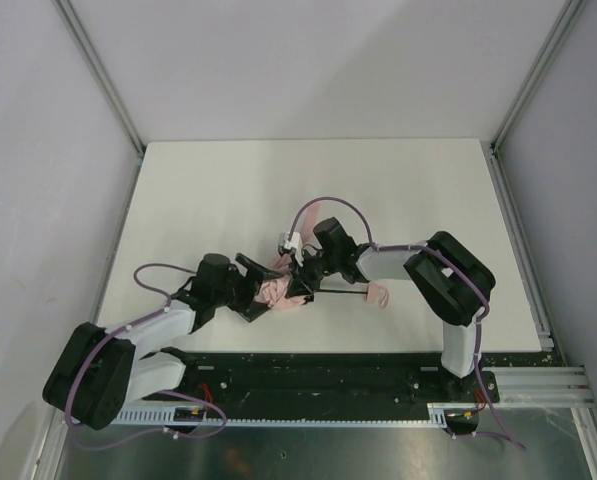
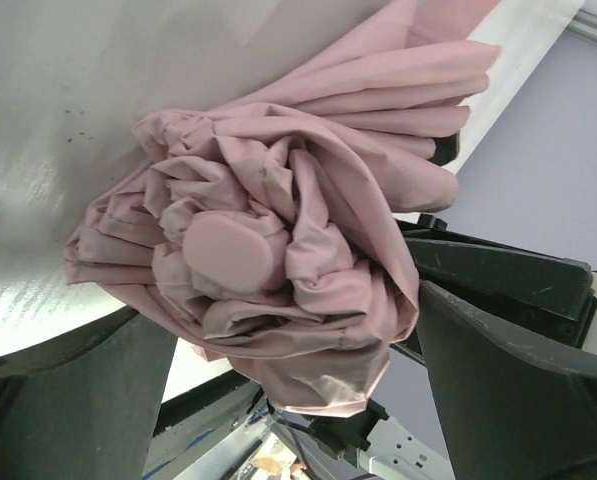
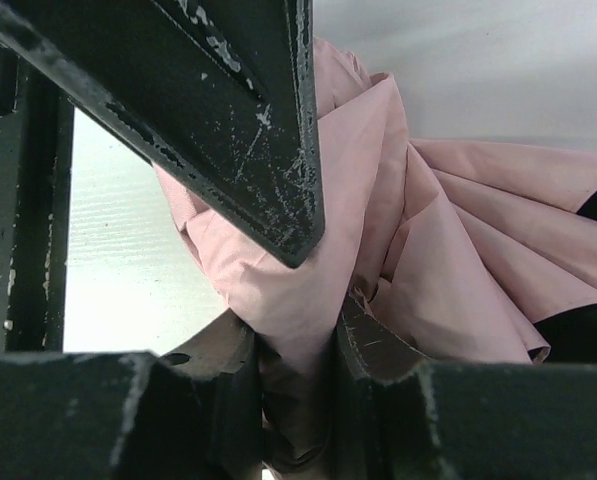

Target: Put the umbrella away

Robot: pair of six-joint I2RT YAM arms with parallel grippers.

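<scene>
1. the umbrella (image 1: 276,293) lies on its side on the white table (image 1: 218,190). all positions below are given relative to its pink handle (image 1: 378,295).

2. the thin black shaft (image 1: 343,291) runs from the handle to the bunched canopy (image 2: 268,250), which sits at the far end of the shaft from the handle. i judge the shaft is extended and not yet telescoped in.

3. right gripper (image 3: 296,400): its jaws are closed down on a fold of canopy fabric on the side of the bundle nearer the handle. i judge this pinch anchors the bundle so it cannot slide or unroll.

4. left gripper (image 1: 260,290): its jaws stand fully apart, one finger on each side of the canopy at the end farthest from the handle, and they clamp nothing. the wrist view looks straight at the round end cap (image 2: 233,250), so i judge it is staged to gather the loose folds or push toward the handle.

5. pose: both forearms reach low and inward over the table and meet at the canopy. the right elbow is folded back beyond the handle.
</scene>
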